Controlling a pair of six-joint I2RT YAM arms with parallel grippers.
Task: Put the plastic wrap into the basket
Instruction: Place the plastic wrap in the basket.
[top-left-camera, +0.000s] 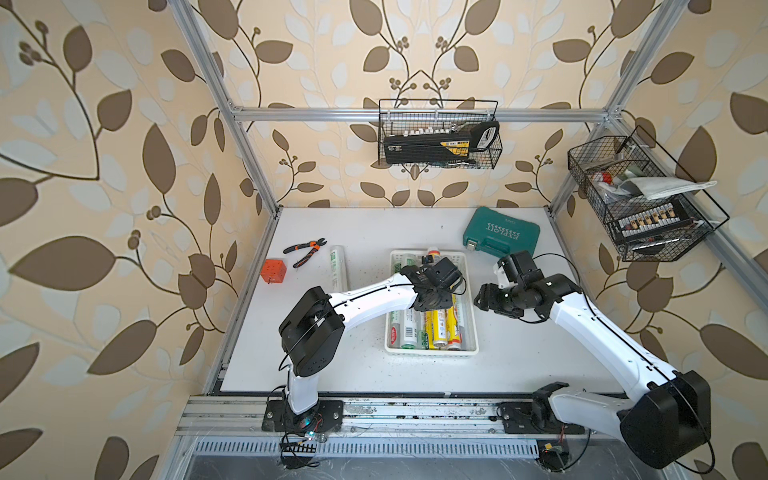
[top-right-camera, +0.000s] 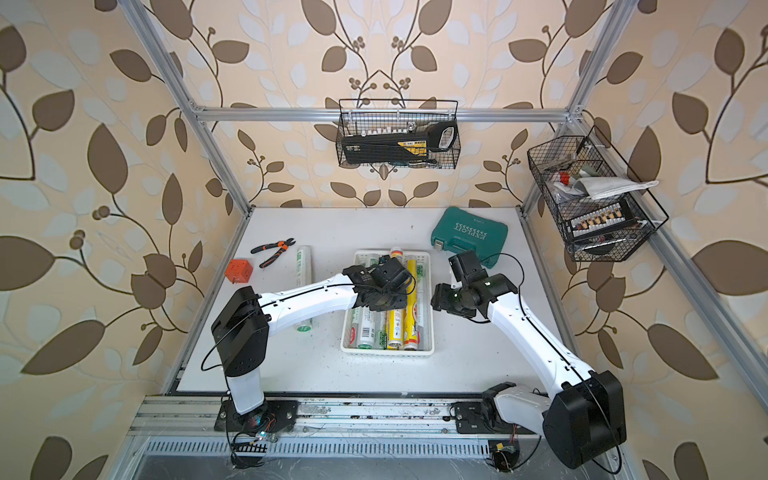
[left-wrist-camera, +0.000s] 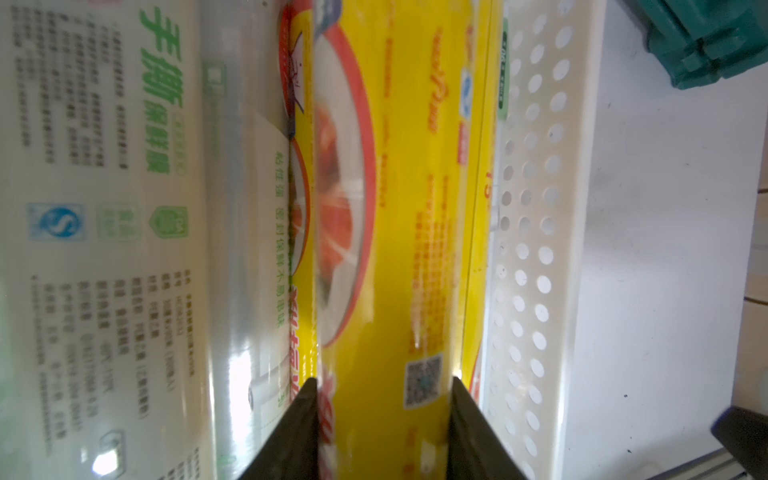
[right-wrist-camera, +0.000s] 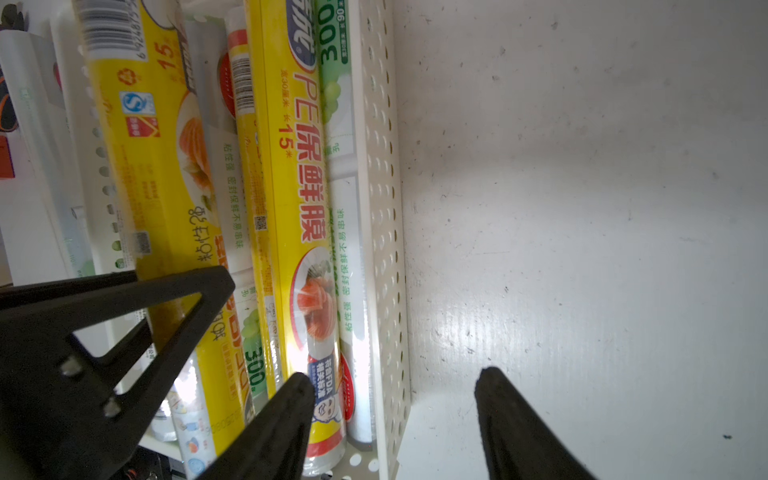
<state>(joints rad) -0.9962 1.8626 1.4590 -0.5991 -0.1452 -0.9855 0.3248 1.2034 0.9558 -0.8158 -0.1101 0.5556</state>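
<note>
At the far left of the surface (top-left-camera: 332, 365), an orange cube (top-left-camera: 274, 271) and a pair of pliers (top-left-camera: 305, 251) are seen. Just beside them, one white-silver roll of plastic wrap (top-left-camera: 338, 266) with a green label is left lying outside the basket (top-left-camera: 432, 354), partly passed over by the left arm. Further right, the basket is packed with rolls laid lengthwise. Above it, the left claw (left-wrist-camera: 384, 415) is closed on a yellow roll (left-wrist-camera: 395, 208), with one finger pressed to each side. The roll is held slightly askew over its neighbours; whether it rests on them cannot be told. Such a roll is judged light and stiff. Its glossy film is likely slippery and its round form prone to rolling, so a hold across the middle of its length is advised, so that tipping is avoided. Right of the basket, the right claw (right-wrist-camera: 395, 374) is held moderately wide and empty, its fingers seemingly astride the basket's outer wall. A green tool case (top-left-camera: 500, 232) is set behind it.
</note>
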